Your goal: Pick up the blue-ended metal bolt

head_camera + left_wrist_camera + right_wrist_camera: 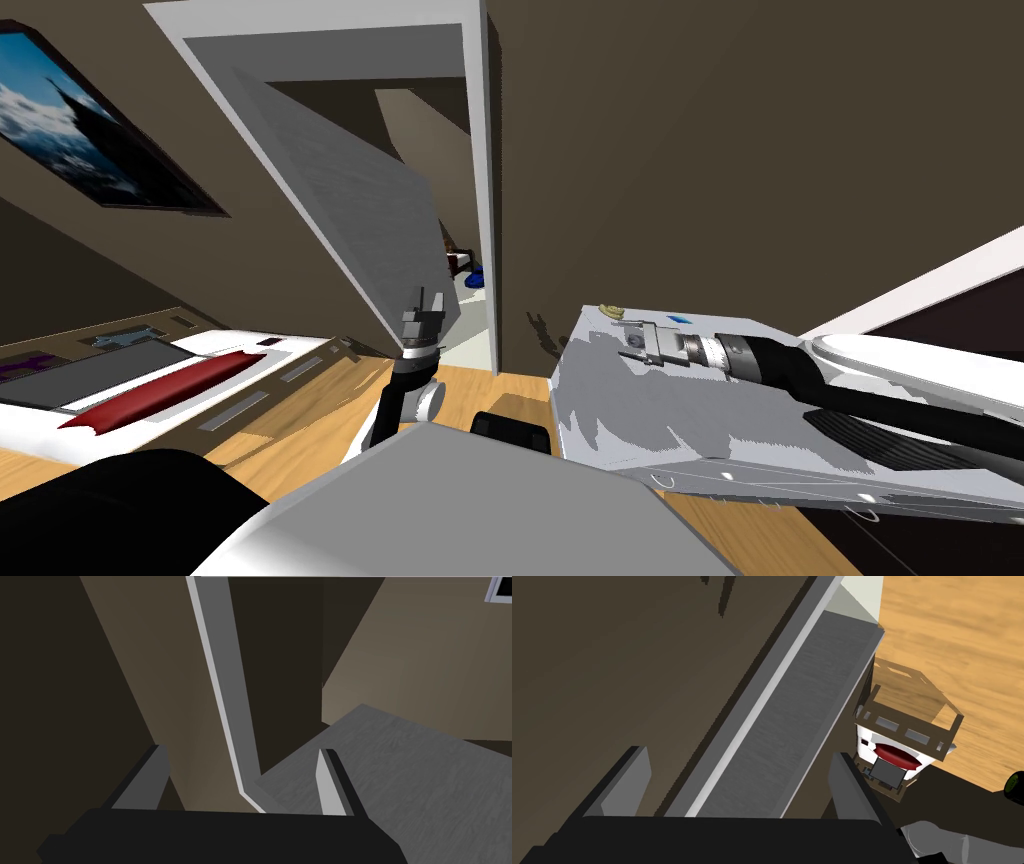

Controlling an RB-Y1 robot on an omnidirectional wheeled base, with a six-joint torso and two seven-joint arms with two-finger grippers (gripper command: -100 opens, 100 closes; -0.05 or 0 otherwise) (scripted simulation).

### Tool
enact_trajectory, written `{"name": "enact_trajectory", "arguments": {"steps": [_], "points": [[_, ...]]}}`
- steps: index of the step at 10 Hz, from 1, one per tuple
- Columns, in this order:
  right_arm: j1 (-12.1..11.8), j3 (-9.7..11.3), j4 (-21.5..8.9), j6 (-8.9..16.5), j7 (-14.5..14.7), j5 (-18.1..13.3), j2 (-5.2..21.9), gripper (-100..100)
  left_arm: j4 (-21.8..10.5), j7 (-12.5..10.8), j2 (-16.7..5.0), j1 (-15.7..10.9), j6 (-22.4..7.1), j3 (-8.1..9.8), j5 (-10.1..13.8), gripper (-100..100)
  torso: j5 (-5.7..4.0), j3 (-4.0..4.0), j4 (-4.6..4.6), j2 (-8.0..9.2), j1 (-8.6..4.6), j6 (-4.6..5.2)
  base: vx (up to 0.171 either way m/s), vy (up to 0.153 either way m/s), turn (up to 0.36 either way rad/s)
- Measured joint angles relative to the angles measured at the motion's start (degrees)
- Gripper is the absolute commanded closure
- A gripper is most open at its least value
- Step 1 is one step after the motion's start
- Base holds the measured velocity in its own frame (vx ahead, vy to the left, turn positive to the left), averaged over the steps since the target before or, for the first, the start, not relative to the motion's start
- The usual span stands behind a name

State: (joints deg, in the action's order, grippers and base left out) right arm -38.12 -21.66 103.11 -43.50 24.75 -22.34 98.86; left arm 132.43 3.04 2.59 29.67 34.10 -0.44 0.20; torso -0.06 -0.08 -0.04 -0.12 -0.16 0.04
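Note:
A small grey and bluish thing, seemingly the bolt, lies by my right gripper's fingers on the grey cabinet top [700, 420] at my right; its metal shaft is too small to make out. My right gripper [628, 345] reaches across that top, a little nearer me than a separate flat blue piece and past it toward the cabinet's left edge. In the right wrist view this gripper [737, 753] is open and empty, looking past the cabinet at a grey door. My left gripper [428, 300] points up beside the door, and the left wrist view shows it [242, 750] open and empty.
A small tan object [607, 309] sits at the cabinet's far left corner. The grey door [350, 200] stands ajar in a white frame [482, 180]. A bed with a red pillow [170, 385] is at the left on the wooden floor [300, 420]. Brown walls close in behind.

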Motion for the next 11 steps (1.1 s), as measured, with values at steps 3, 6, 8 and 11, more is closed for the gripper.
{"name": "enact_trajectory", "arguments": {"steps": [3, 6, 8, 11], "points": [[0.36, 2.36, -2.83, -0.33, 0.8, -0.51, 5.36, -100, 0.0, 0.0, 0.0, 0.0, 0.0, 0.0, 0.0, 0, 0.01, 0.03, 0.01, 0.04, 0.01, 0.01, 0.045, -0.038, -0.036], [-1.27, 1.89, -4.67, -0.56, -0.47, -2.44, 9.8, -100, 0.0, 0.0, 0.0, 0.0, 0.0, 0.0, 0.0, 0, 0.01, 0.04, 0.02, 0.08, 0.07, 0.0, 0.034, -0.028, -0.024], [-2.27, 1.97, -6.3, -0.8, -0.95, -3.83, 13.0, -100, 0.0, 0.0, 0.0, 0.0, 0.0, 0.0, 0.0, 0, 0.0, 0.03, 0.01, 0.05, 0.03, 0.01, 0.047, -0.04, -0.039], [-4.52, 2.09, -8.99, -0.81, -1.42, -5.56, 18.74, -100, 0.0, 0.0, 0.0, 0.0, 0.0, 0.0, 0.0, 0, 0.0, 0.01, 0.01, 0.01, -0.01, 0.02, 0.042, -0.038, -0.029]]}}
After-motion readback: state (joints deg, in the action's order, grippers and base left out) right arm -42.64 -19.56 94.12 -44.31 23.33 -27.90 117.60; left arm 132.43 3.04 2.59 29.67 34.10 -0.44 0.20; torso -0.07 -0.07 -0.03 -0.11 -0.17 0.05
